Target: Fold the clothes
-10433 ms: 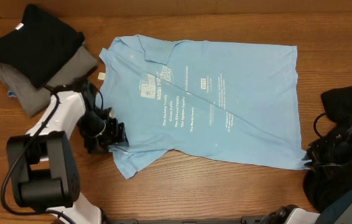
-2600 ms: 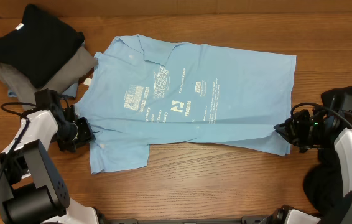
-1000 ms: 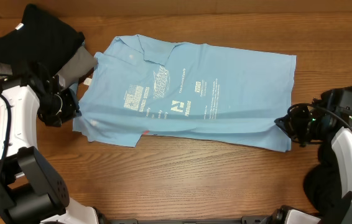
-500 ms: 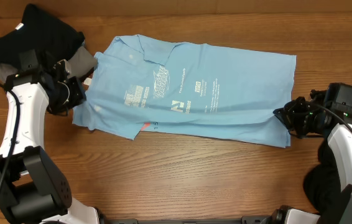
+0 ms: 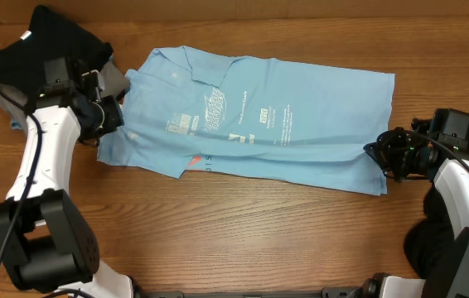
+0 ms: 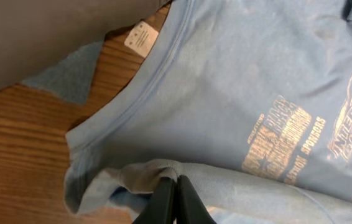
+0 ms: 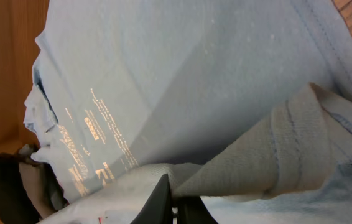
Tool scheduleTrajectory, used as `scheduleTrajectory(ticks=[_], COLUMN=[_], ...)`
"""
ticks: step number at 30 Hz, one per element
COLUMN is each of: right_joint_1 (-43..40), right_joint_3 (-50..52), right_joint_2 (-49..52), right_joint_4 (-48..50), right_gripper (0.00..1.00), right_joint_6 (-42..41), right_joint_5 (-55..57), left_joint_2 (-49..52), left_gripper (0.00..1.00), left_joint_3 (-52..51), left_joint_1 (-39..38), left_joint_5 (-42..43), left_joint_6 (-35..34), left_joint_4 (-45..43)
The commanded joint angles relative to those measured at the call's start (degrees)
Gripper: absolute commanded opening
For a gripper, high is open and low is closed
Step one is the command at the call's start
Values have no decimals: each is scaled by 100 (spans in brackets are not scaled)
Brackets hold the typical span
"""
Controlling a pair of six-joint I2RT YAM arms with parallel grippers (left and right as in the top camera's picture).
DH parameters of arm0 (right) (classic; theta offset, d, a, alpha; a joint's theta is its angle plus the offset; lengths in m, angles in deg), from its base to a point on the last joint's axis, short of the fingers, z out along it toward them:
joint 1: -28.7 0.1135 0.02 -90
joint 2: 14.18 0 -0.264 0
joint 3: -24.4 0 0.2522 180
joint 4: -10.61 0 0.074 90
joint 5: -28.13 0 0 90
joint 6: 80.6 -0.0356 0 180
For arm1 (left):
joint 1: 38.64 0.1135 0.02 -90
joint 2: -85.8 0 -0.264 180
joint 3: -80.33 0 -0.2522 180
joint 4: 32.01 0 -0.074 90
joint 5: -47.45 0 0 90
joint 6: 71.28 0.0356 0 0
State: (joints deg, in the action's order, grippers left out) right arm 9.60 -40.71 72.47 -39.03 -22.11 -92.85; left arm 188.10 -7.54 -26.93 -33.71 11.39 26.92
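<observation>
Our left gripper (image 6: 175,188) and right gripper (image 7: 171,186) each clench a bunched edge of the light sky-blue printed T-shirt (image 5: 301,108) lying on the wooden table (image 5: 243,240). We find its folded-over lower edge hides some lettering.

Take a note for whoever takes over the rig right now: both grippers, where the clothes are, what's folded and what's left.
Left gripper: shut on the light blue T-shirt, pinching its near edge at the collar end.
Right gripper: shut on the same edge at the hem end.
The shirt lies spread on the wooden table, near edge lifted and doubled partway over its body.
The black garment sits folded on a gray garment, far left.
Done: first lengthwise fold begun.
Left: lay the edge down, release, finish the folds.
</observation>
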Motion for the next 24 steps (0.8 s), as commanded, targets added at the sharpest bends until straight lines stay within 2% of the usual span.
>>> scheduleTrajectory(ticks=[1, 3, 10, 11, 12, 14, 15, 16, 21, 24], right_joint_1=[13, 13, 13, 13, 13, 13, 13, 13, 13, 13], right_joint_3=[-111, -111, -111, -111, -111, -111, -111, -111, -111, -111], right_joint_2=[28, 28, 28, 28, 28, 28, 28, 28, 26, 26], right_joint_4=[70, 81, 103, 116, 120, 122, 114, 92, -273, -581], right_gripper=[5, 10, 10, 10, 11, 29, 33, 33, 39, 39], right_joint_6=[-9, -7, -7, -2, -4, -2, 0, 13, 549, 859], right_joint_5=[138, 142, 205, 210, 236, 286, 286, 284, 269, 339], left_joint_2=[278, 343, 433, 431, 431, 431, 431, 431, 428, 428], left_gripper=[5, 6, 10, 16, 26, 45, 54, 59, 65, 65], left_joint_3=[11, 11, 11, 11, 11, 11, 13, 15, 79, 131], left_joint_1=[-72, -87, -87, -87, -87, -87, -87, -83, -70, -72], left_joint_5=[-179, -181, -179, -179, -179, -179, -179, -179, -79, 435], left_joint_6=[-37, -37, -37, -37, -37, -37, -37, -35, 13, 396], left_joint_4=[-59, -79, -260, -275, -286, -302, -302, -299, -63, 160])
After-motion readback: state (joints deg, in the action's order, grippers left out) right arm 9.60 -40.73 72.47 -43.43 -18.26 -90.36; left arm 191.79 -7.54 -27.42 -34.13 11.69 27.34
